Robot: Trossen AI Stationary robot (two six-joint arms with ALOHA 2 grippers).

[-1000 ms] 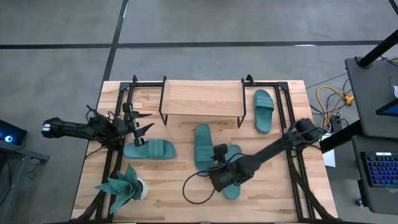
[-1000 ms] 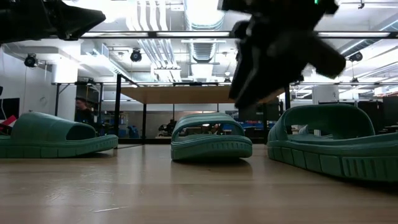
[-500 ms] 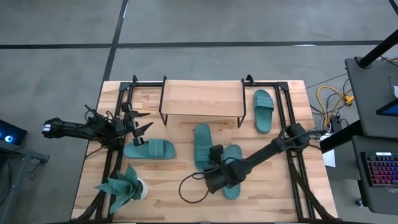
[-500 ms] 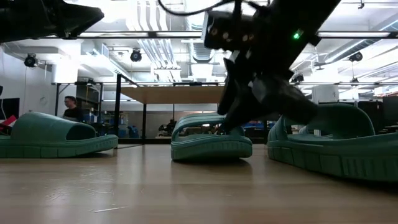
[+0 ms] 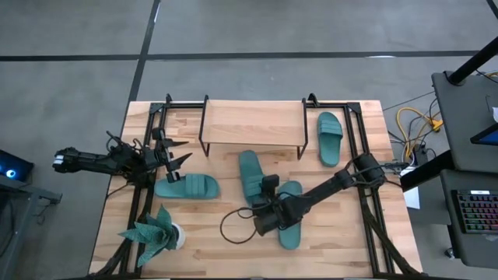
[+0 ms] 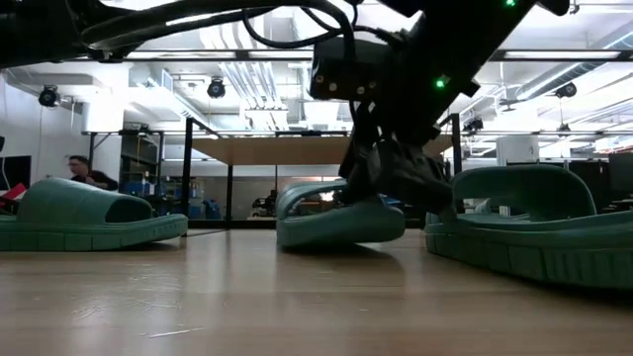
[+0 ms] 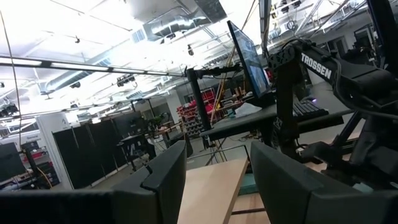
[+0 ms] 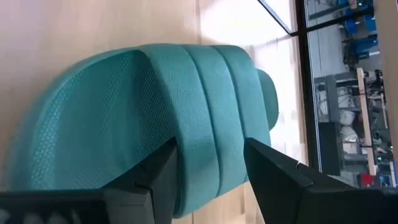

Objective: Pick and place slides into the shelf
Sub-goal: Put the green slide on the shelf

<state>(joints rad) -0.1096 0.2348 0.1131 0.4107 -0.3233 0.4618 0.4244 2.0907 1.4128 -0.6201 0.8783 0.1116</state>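
The right gripper (image 5: 262,204) is down at the table's middle, its jaws straddling the strap of one slide (image 5: 250,176). That slide sits tilted, one end lifted off the wood in the low view, just in front of the shelf (image 5: 250,123). A second slide (image 5: 290,220) lies beside it under the arm, a third (image 5: 187,187) near the left gripper (image 5: 177,159), whose jaws stand apart, empty. The fourth (image 5: 330,137) lies right of the shelf. A plant (image 5: 153,235) stands at the near left corner.

The left end effector (image 7: 217,180) holds its two dark fingers (image 7: 165,180) apart, gripping nothing. Between them shows the shelf's light-wood top board (image 7: 208,190). Beyond stands a Trossen-labelled arm (image 7: 323,68) and a monitor (image 7: 249,59).
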